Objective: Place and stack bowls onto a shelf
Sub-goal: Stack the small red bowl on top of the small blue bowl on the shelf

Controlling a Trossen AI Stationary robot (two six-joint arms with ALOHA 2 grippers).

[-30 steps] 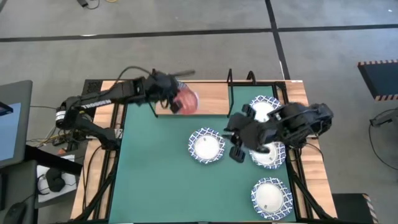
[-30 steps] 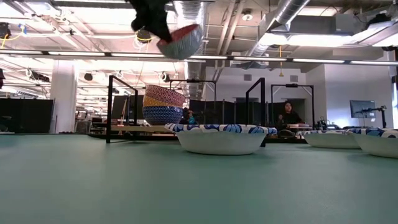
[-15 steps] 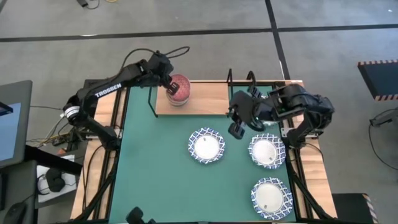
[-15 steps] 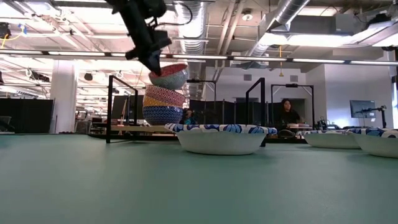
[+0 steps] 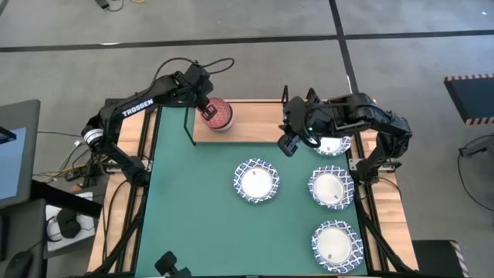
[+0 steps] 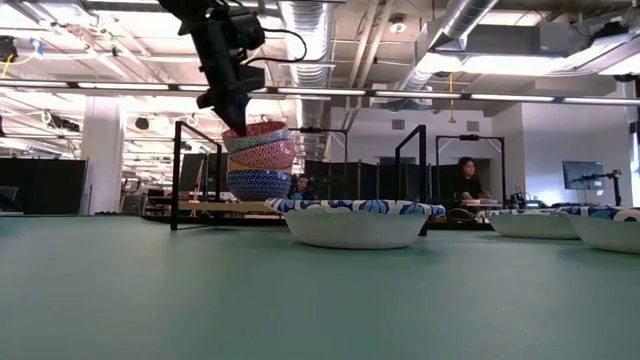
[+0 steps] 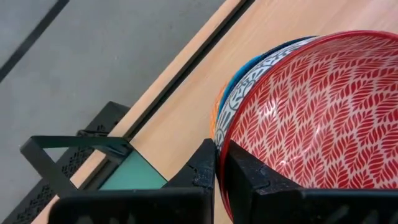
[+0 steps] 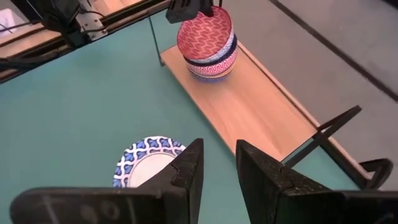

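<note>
Jaws of my left gripper (image 7: 216, 163) pinch the rim of the red bowl (image 7: 311, 118), sitting atop the stack at the shelf's (image 5: 255, 123) left end. To finish well, I let go gently and lift straight up. My right gripper (image 8: 216, 163), jaws spread, hovers near the shelf.

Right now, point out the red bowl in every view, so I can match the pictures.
High view: red bowl, shelf's left end.
Low view: stack top, upper left.
Left wrist view: right side, left gripper on its rim.
Right wrist view: top centre.
Shared landmark: the shelf.
</note>
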